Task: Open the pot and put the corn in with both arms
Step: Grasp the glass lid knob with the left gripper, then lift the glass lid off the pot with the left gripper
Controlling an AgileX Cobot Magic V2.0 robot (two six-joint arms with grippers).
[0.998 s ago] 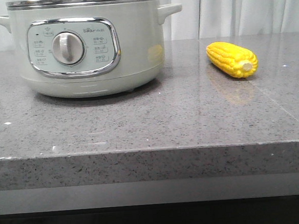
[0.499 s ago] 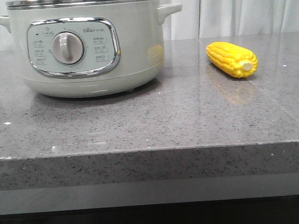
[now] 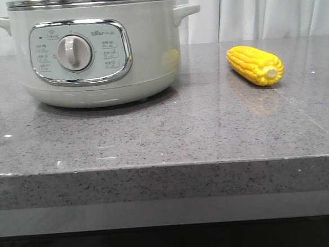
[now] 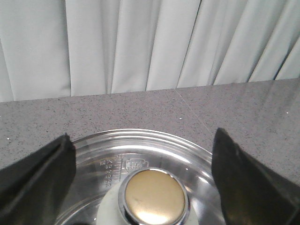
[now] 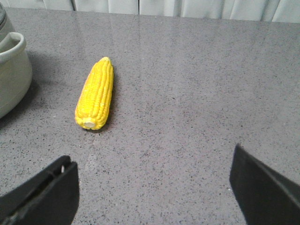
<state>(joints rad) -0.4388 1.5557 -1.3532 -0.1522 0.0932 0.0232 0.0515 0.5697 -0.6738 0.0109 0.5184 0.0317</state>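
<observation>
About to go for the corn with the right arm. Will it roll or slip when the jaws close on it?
The corn is a rounded, tapered cob lying on its side on the smooth, glossy countertop, so a nudge would likely roll it in a curve. It keeps its shape, so it probably stays stiff. Its bumpy kernel rows may aid grip, though the surface could be slick.

I see bare table (image 3: 154, 135) along the front edge; the pot (image 3: 94, 49) blocks the back left corner.

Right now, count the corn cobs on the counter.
1. The corn lies on the counter to the right of the pot, apart from it. The pot's lid is on, so any inside would be hidden.
</observation>
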